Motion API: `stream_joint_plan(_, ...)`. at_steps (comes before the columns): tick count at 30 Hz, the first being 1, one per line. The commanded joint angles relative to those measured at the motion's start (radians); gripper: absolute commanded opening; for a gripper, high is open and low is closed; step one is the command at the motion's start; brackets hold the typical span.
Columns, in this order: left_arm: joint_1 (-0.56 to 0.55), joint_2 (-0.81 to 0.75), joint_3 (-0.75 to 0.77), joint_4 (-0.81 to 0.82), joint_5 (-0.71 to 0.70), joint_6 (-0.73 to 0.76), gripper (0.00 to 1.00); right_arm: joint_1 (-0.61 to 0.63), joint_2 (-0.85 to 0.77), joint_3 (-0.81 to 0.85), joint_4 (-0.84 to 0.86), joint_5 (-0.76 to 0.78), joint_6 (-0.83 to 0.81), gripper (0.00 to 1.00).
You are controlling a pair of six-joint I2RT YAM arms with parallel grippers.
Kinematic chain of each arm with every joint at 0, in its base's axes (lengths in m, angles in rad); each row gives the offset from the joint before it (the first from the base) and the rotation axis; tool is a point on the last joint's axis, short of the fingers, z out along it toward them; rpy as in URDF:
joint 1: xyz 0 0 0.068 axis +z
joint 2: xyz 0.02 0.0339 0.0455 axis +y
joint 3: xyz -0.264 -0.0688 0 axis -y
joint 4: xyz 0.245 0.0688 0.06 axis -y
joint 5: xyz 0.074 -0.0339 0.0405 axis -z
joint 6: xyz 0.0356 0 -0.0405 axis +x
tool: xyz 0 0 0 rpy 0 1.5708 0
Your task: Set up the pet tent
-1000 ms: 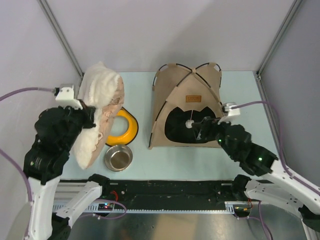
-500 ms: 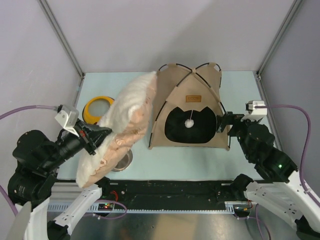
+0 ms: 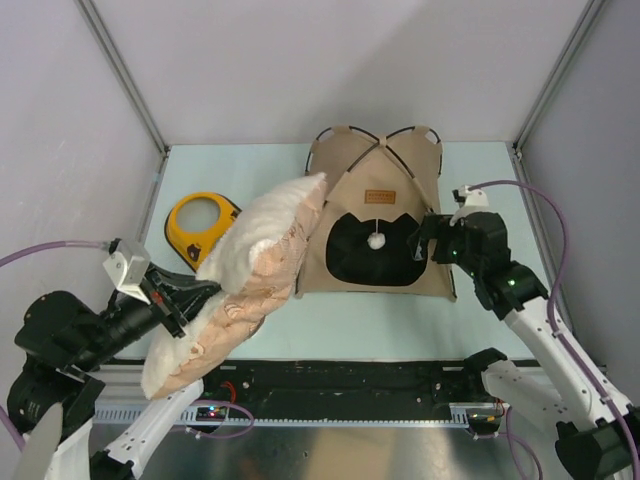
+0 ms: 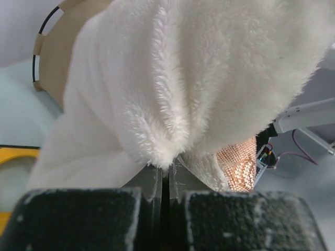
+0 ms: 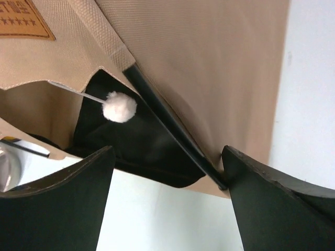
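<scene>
"The tan fabric pet tent (image 3: 375, 215) stands upright on the counter (image 3: 480, 170). The cream fluffy pillow (image 3: 240, 285) has just swung to its left side, left gripper (image 3: 193, 296) jaws clamped on it."

"The right gripper (image 3: 427, 242) is back at the tent's right corner, jaws apart. Pillow goes inside next, I'd guess."

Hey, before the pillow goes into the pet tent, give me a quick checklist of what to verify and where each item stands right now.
1. Left gripper shut on pillow: ok, it is pinching the fluffy edge.
2. Pet tent standing, doorway facing the arms: ok.
3. Right gripper open, holding nothing: ok, it is beside the tent's right front corner.
4. Pillow lined up with doorway: not ok, its tip sits over the tent's left side.
5. Tent interior free: cannot tell, too dark.
</scene>
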Motion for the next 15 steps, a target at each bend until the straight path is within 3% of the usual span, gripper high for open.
stream_joint_plan(1,-0.002,-0.016,0.061,0.056,-0.023,-0.109,0.0,0.073,0.063,-0.002,0.125,-0.039,0.09,0.86)
stream_joint_plan(8,-0.002,-0.025,0.047,0.055,0.094,-0.261,0.0,0.204,0.136,0.007,0.223,0.123,0.163,0.84)
stream_joint_plan(15,-0.002,-0.043,0.029,0.056,0.222,-0.353,0.0,0.24,0.088,0.084,0.128,0.287,0.182,0.98)
